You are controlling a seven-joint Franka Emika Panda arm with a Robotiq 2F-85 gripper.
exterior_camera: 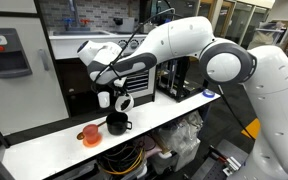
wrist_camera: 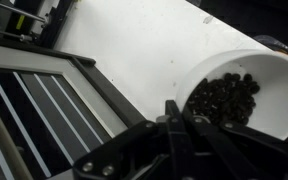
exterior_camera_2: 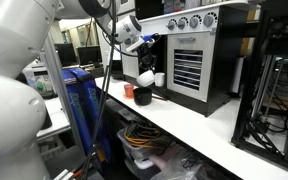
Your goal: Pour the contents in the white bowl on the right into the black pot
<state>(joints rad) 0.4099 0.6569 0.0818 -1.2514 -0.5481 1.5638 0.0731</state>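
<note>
No writing, brand or number can be read in any view. The white box (exterior_camera: 8, 58) bears a small orange mark (too blurred to make out). The knobs (exterior_camera_2: 181, 22) on the white toy oven (exterior_camera_2: 216, 62) show no legible figures.

Dim, grainy wrist view; soft, blurred exterior views.
</note>
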